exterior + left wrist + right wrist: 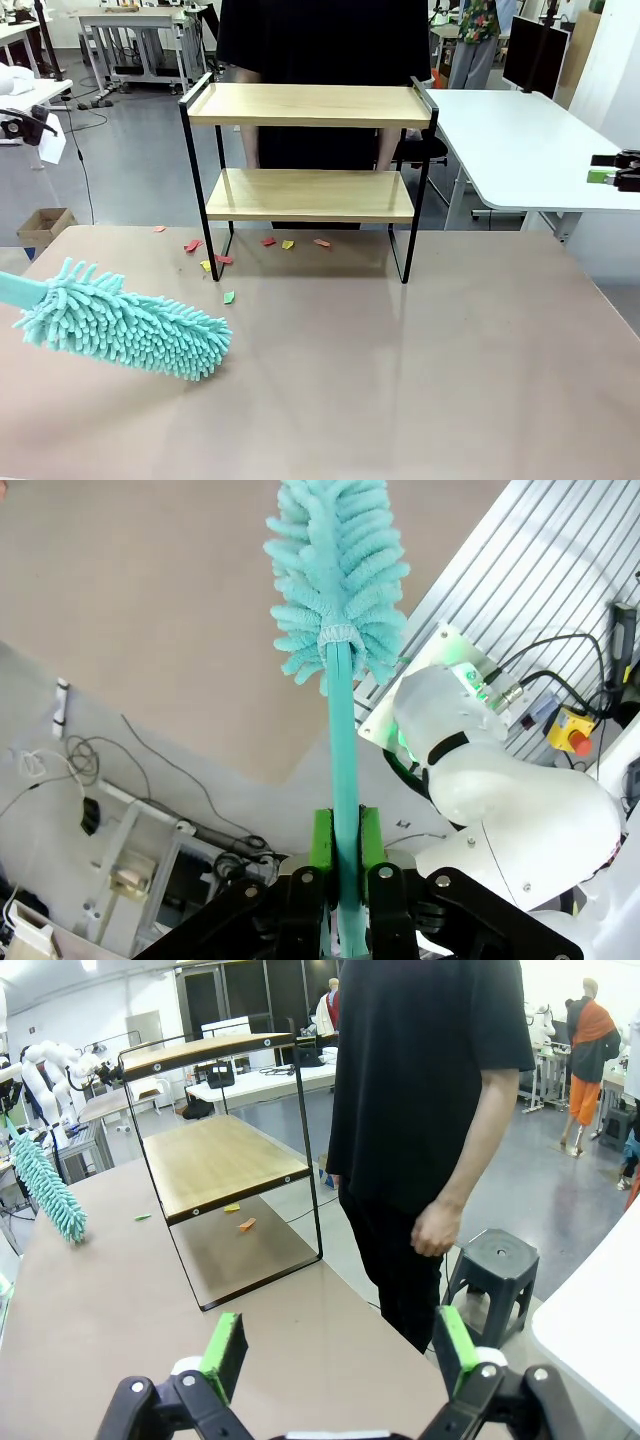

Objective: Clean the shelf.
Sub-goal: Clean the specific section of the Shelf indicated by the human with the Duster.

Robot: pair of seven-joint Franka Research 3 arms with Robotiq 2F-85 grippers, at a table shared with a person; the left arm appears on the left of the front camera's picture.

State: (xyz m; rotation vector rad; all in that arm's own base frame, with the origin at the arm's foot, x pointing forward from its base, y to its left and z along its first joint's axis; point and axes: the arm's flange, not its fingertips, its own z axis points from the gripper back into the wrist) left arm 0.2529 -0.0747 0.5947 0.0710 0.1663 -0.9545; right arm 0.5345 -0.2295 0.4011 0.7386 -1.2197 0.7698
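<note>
The shelf [310, 105] stands at the table's far middle, both wooden boards bare; in the right wrist view the shelf [220, 1160] is seen from its end. Small coloured paper scraps [222, 259] lie on the table around its left legs. A turquoise fluffy duster [125, 325] lies low over the table at front left, its handle running off the left edge. My left gripper [345, 845] is shut on the duster handle, the duster head [335, 570] pointing away over the table. My right gripper [340, 1355] is open and holds nothing, well off the shelf's end.
A person in black [430, 1110] stands just behind the shelf, one hand [435, 1230] hanging at the side. A dark stool [495, 1260] stands beside the person. The brown table [420, 370] is bare in front and to the right. Another white table [520, 140] stands at the back right.
</note>
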